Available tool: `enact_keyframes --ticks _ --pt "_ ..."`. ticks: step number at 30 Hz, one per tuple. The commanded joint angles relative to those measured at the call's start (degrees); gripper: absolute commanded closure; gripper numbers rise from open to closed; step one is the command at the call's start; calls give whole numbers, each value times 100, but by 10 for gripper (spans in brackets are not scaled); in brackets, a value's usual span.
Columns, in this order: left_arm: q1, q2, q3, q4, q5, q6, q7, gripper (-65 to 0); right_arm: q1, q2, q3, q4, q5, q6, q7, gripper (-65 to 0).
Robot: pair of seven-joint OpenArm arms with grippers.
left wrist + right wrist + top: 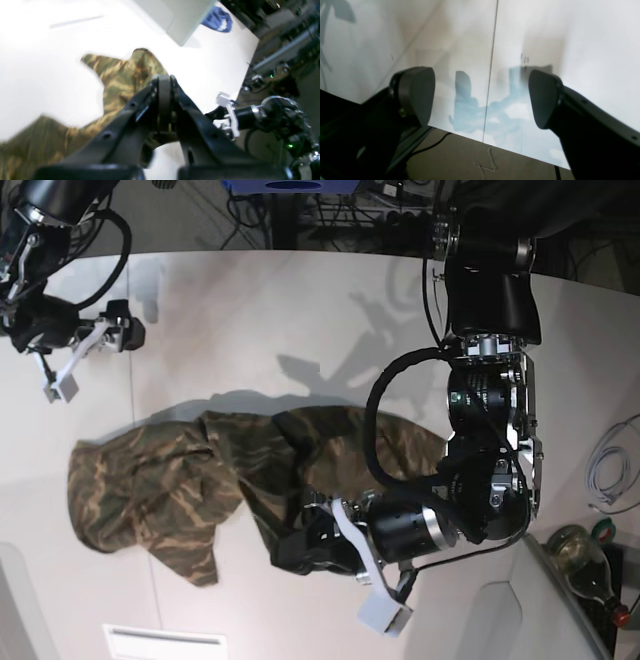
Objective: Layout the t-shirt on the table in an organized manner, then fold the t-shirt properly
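Shirt (200, 480) lies bunched mid-table (250, 310), L gripper (300, 545) clamped on its near hem w/ R gripper (482, 97) spread wide, empty, far right; one-sided pull could drag the heap, not flatten it.

Bare table (250, 320) beyond crumpled t-shirt (160, 490); bottle (578, 558) and white cable (608, 470) crowd one edge.

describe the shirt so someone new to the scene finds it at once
Look at the white table; the shirt lies crumpled across its middle, under the left gripper, which is shut on its edge. It is the only camouflage cloth, olive, brown and tan.
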Motion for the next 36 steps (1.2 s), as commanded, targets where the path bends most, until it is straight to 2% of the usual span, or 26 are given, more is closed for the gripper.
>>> enact_keyframes --ticks 1,5,9,11,17,21,25,28,36 --pt "-135 -193 -73 -51 -98 2 -113 0 64 -32 -13 113 83 8 58 -536" --pt "208 -897 -205 -481 -98 2 -219 0 143 -357 -13 69 101 8 66 -536" --pt "683 -1538 -187 -657 -98 2 -896 0 371 -761 -13 51 101 8 49 -540" --pt "876 -1828 -187 -763 -98 2 -1001 0 521 -858 -242 -142 180 8 31 -542" --pt "1351 -2365 -187 -807 -98 2 -1001 0 688 -849 -382 -1302 1674 8 66 -536" --pt "1588 -2567 -187 -824 -98 2 -1001 0 714 -849 -400 -1513 2008 8 119 -536" --pt "1870 -2593 -187 -789 -98 2 -1001 0 846 -849 -409 -1601 2369 8 321 -536" --pt "1931 -2567 -187 -780 -98 2 -1001 0 1136 -840 -409 -2085 2351 8 392 -536" --pt "1887 -2567 -187 -772 -133 2 -1001 0 1373 -832 -417 -2647 2167 8 1271 -536"
